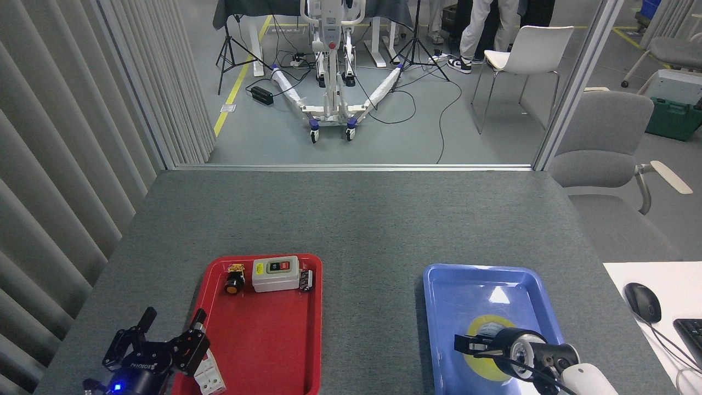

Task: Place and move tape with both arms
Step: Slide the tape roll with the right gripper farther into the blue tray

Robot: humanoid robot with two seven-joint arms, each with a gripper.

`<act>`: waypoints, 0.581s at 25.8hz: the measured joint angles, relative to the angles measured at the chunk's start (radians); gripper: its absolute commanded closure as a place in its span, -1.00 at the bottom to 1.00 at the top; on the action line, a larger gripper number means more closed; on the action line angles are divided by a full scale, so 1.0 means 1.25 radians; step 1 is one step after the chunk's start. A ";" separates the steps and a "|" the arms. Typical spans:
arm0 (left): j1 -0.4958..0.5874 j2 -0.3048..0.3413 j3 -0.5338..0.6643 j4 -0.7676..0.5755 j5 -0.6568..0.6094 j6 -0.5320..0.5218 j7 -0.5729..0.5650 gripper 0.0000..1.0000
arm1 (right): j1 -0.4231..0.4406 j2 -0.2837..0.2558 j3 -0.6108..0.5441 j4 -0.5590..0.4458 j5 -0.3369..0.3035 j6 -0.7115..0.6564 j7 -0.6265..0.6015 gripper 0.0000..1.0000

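In the blue tray (439, 307), the tape (476, 363) is lying flat, with the right gripper (466, 344) hovering over it; I cannot tell its jaw state. The left gripper (170, 329) is waiting with fingers spread beside the red tray (263, 351).

Open table (362, 219) lies between red tray (263, 351) and blue tray (439, 340).
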 measured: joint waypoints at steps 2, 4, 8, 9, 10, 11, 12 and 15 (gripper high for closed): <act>0.001 0.000 0.003 0.000 0.005 0.000 0.000 -0.98 | 0.007 -0.003 -0.005 -0.005 0.002 -0.001 -0.036 -1.00; 0.002 0.000 0.005 0.000 0.008 0.000 -0.003 -0.98 | 0.015 -0.007 -0.015 -0.013 0.004 -0.001 -0.097 -1.00; 0.003 0.000 0.006 0.000 0.011 -0.002 -0.006 -0.98 | 0.049 -0.010 -0.057 -0.024 0.017 -0.026 -0.351 -1.00; 0.003 0.000 0.006 0.000 0.011 -0.003 -0.007 -0.98 | 0.063 -0.011 -0.070 -0.026 0.025 -0.044 -0.433 -1.00; 0.003 0.000 0.006 0.000 0.012 -0.004 -0.007 -0.98 | 0.078 -0.011 -0.083 -0.029 0.037 -0.064 -0.508 -1.00; 0.003 0.000 0.006 0.000 0.012 -0.005 -0.007 -0.98 | 0.099 -0.010 -0.100 -0.032 0.055 -0.087 -0.581 -0.99; 0.003 0.000 0.006 0.000 0.012 -0.006 -0.008 -0.98 | 0.119 -0.007 -0.116 -0.036 0.078 -0.107 -0.639 -0.99; 0.003 0.001 0.006 -0.002 0.012 -0.006 -0.011 -0.98 | 0.169 0.014 -0.154 -0.044 0.142 -0.141 -0.740 -0.99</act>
